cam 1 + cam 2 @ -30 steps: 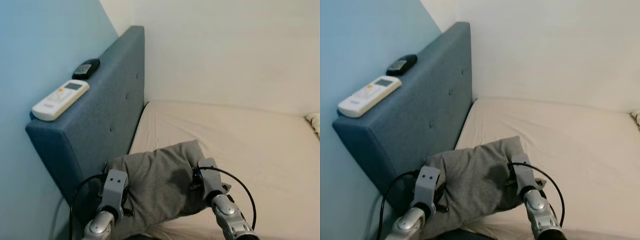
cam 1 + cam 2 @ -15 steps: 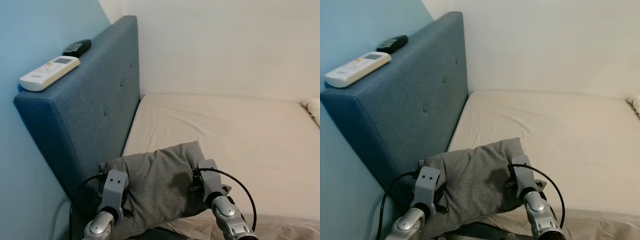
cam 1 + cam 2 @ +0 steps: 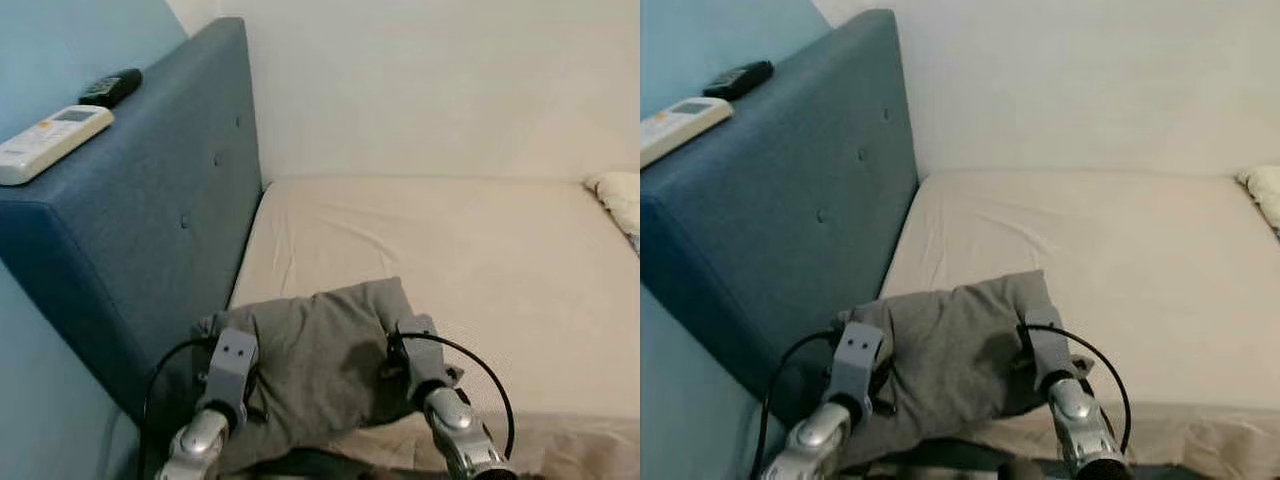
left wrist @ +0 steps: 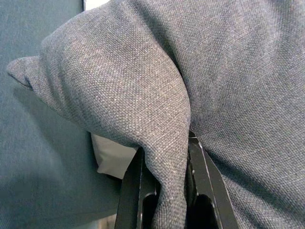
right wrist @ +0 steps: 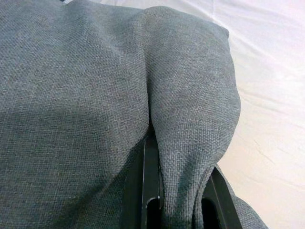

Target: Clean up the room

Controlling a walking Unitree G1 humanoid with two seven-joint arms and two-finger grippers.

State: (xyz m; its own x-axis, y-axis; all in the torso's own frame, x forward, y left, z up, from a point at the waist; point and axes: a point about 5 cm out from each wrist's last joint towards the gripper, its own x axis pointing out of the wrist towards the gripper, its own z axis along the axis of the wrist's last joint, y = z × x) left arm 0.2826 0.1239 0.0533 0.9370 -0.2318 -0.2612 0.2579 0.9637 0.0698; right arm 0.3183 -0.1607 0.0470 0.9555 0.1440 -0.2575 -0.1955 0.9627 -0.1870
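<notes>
Okay, I see one grey pillow, held up over the near edge of the bed, both ends pinched. Left gripper is clamped on a fold of its cloth; right gripper likewise on the other end. Two remotes on the blue headboard: one white, one black. One cream mattress, white wall behind, a pale pillow at the far right.

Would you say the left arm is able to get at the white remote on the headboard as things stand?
Probably not: the left gripper is shut on the grey pillow, shared with the right gripper, and the white remote lies high on the headboard.
</notes>
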